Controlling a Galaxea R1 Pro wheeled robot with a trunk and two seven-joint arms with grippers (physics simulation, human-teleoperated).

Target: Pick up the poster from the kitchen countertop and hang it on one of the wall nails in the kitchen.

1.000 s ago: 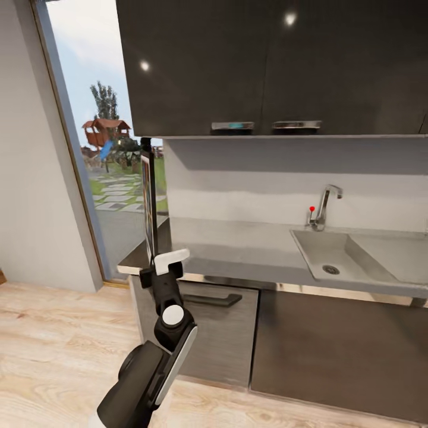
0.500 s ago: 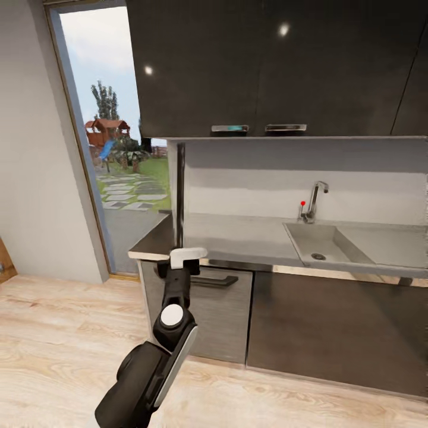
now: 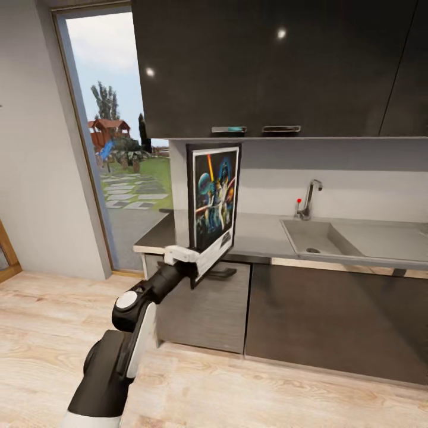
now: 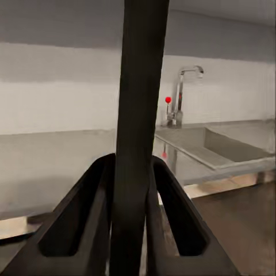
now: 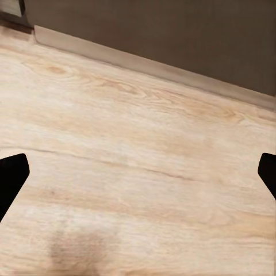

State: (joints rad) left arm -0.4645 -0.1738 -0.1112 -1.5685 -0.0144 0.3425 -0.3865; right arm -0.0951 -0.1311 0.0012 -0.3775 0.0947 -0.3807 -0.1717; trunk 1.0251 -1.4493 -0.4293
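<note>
Nearest, in the head view, the robot's left arm reaches forward and up from the lower left. Its left hand is clamped on the left edge of the poster, near the lower left corner. In the left wrist view the two dark fingers press on either side of the poster's thin black edge.

The poster is in the air, clear of the counter, upright with its long axis vertical. Its printed face is turned toward the camera and angled slightly to the right. The poster rises straight above the gripping hand.

The right hand hangs open over the wooden floor, its fingertips wide apart at the frame edges. The left arm alone carries the poster.

Behind the poster lie the grey counter, the sink and the chrome tap. To the left is a pale grey wall; no nail can be made out on it.
</note>
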